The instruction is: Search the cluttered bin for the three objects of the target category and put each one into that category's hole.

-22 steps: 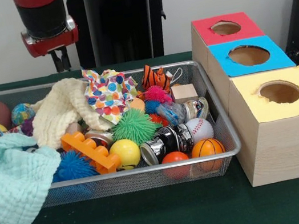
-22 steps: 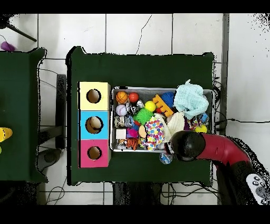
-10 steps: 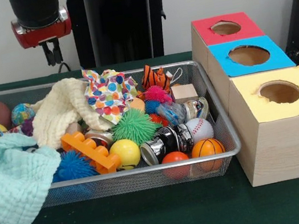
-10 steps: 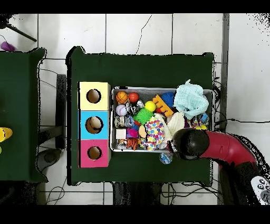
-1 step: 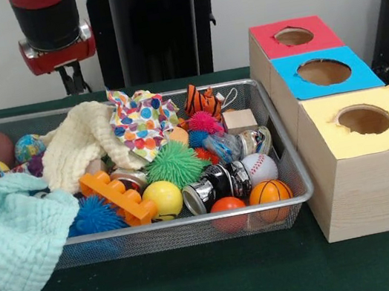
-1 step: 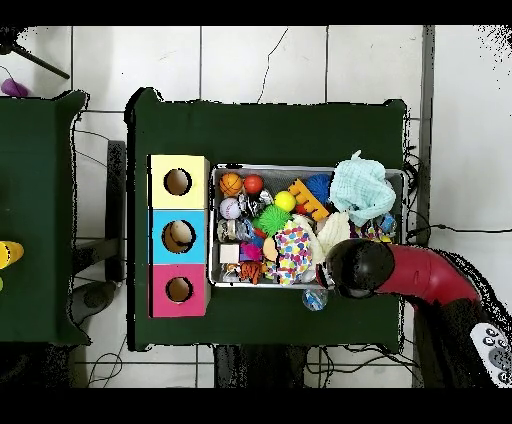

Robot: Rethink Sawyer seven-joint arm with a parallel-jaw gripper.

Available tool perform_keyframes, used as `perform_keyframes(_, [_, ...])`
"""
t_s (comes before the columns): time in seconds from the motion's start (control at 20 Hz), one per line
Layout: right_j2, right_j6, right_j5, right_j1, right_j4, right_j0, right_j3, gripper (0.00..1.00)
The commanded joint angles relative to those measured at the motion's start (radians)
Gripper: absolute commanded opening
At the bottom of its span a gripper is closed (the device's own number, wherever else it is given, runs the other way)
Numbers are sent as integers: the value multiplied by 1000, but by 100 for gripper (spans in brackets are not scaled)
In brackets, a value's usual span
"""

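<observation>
**Fingers held above the bin's back rim**

The fingers (image 5: pixel 76 79) hang close together, nearly closed, with nothing in them. Just below lies the cream cloth (image 5: pixel 78 145) in the bin (image 5: pixel 192 220). Farther off, balls (image 5: pixel 267 193) crowd the bin's opposite end; beyond that stand the boxes (image 5: pixel 365 153) on the surface (image 5: pixel 204 287).

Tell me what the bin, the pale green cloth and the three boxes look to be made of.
Bin: metal wire mesh, silvery, see-through walls with a shiny rim.
Pale green cloth: soft woven fabric, likely cotton muslin, with a crinkled texture.
Three boxes: light wood or plywood, with grain on the sides; tops matte red, blue and yellow.
</observation>
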Motion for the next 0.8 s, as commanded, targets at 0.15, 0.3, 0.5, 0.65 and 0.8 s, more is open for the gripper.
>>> perform_keyframes(0.15, [48,-5,-113,223,-46,-51,-55,0])
perform_keyframes(0.3, [34,12,-125,239,-47,-60,-41,0])
perform_keyframes(0.5, [16,37,-162,268,-53,-77,-21,0])
perform_keyframes(0.65, [7,37,-165,268,-53,-79,-16,0])
perform_keyframes(0.8, [0,32,-138,240,-50,-73,-13,0])
